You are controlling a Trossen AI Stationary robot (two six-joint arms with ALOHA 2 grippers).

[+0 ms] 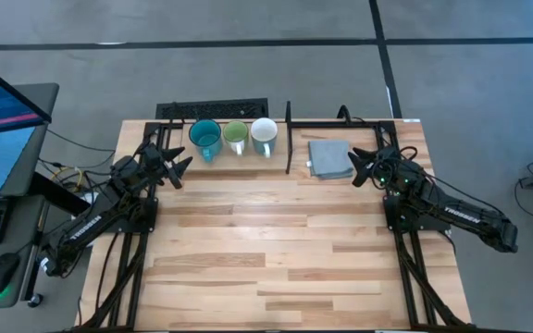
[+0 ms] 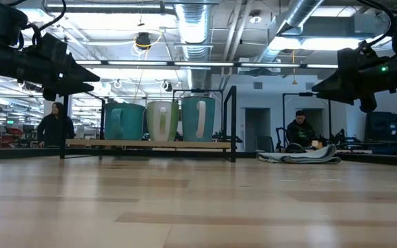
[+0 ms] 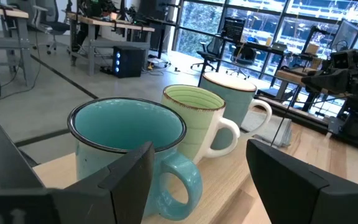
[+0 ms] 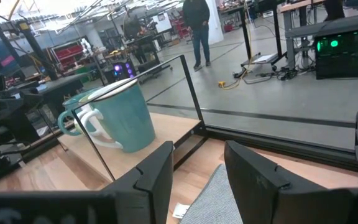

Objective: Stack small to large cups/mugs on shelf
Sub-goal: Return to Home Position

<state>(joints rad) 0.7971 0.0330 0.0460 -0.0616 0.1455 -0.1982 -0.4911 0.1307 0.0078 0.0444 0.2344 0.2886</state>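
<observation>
Three handled mugs stand upright in a row on the light-wood shelf (image 1: 277, 159) at the table's far edge, resting on their bases. The teal mug (image 1: 205, 139) is leftmost, the light green mug (image 1: 236, 137) is in the middle, and a mug with a white inside, pale teal wall and white handle (image 1: 264, 135) is rightmost. My left gripper (image 1: 184, 167) hovers open just near of the teal mug (image 3: 126, 140), touching nothing. My right gripper (image 1: 355, 167) hovers open beyond the shelf's right end, over a grey cloth (image 1: 329, 157).
The shelf's black posts (image 1: 289, 139) and rails (image 4: 188, 87) stand between my right gripper and the mugs. The folded grey cloth (image 4: 219, 199) lies on the table right of the shelf. People stand and sit in the room behind (image 2: 54, 124). Bare tabletop (image 1: 276, 250) stretches toward the near edge.
</observation>
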